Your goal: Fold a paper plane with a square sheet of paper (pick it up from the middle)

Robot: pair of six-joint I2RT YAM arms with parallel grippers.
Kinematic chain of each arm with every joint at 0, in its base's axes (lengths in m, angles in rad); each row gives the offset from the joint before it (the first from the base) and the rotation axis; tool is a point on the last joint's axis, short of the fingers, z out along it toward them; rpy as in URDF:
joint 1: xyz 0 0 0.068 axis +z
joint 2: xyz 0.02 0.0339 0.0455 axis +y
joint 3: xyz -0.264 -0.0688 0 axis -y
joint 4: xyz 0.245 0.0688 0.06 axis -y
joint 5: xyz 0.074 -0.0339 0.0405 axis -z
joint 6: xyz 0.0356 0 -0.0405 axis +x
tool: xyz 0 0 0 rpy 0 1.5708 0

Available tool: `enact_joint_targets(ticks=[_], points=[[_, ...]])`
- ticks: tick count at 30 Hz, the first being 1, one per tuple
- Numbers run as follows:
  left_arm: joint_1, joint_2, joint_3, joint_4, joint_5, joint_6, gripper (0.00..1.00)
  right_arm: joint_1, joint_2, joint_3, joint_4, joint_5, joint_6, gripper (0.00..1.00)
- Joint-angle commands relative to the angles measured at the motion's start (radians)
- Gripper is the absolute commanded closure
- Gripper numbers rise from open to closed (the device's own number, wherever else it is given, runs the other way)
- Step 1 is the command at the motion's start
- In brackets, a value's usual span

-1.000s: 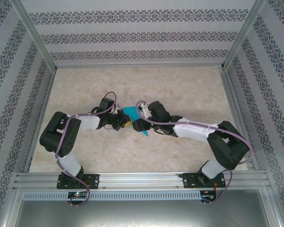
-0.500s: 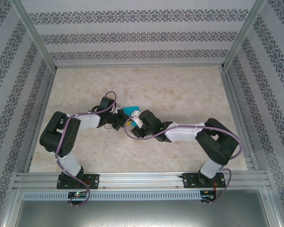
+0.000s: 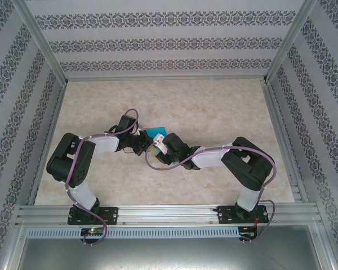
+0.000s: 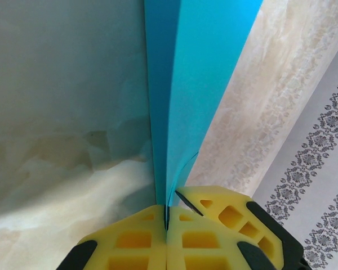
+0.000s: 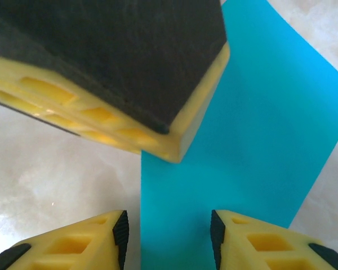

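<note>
The teal-blue sheet of paper (image 4: 186,84) is folded into a narrow, layered strip and stands on edge above the table. My left gripper (image 4: 167,222) is shut on its lower edge, the yellow pads pressed together over the layers. From above, a corner of the paper (image 3: 156,132) shows between the two wrists. My right gripper (image 5: 169,242) is open, its left fingertip just off the left edge of the flat teal face (image 5: 242,140) and its right one in front of it. One finger of the left gripper (image 5: 112,73) crosses that view at the top. I cannot tell whether the fold has a plane's shape.
The beige marble-patterned tabletop (image 3: 214,107) lies all around the arms. Patterned walls (image 3: 158,42) and aluminium frame rails (image 3: 281,140) enclose it. The two wrists meet close together at mid-table, with purple cables (image 3: 152,160) looping beside them.
The right arm has folded in and lowered its gripper toward the table, its jaws narrowing. It now covers more of the paper, including the tail that showed below. The left gripper has stayed put.
</note>
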Motion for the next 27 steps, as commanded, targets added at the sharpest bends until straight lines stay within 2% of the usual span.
enact_joint_targets(ticks=[1,8,16,21,27], points=[[-0.004,-0.031,0.027,-0.035,0.006,0.013,0.92,0.014,0.021,-0.005,0.046,0.042,-0.042,0.57],[-0.003,-0.033,0.037,-0.06,0.004,0.019,0.91,0.023,0.027,-0.014,0.059,0.041,-0.086,0.63],[-0.004,-0.04,0.042,-0.08,0.001,0.025,0.85,0.03,0.026,-0.021,0.044,0.069,-0.095,0.78],[0.017,-0.053,0.049,-0.112,-0.005,0.037,0.73,0.027,0.007,-0.032,0.052,0.07,-0.074,0.88],[0.105,-0.106,0.067,-0.215,-0.015,0.11,0.53,0.006,-0.008,-0.043,0.061,0.01,-0.027,0.94]])
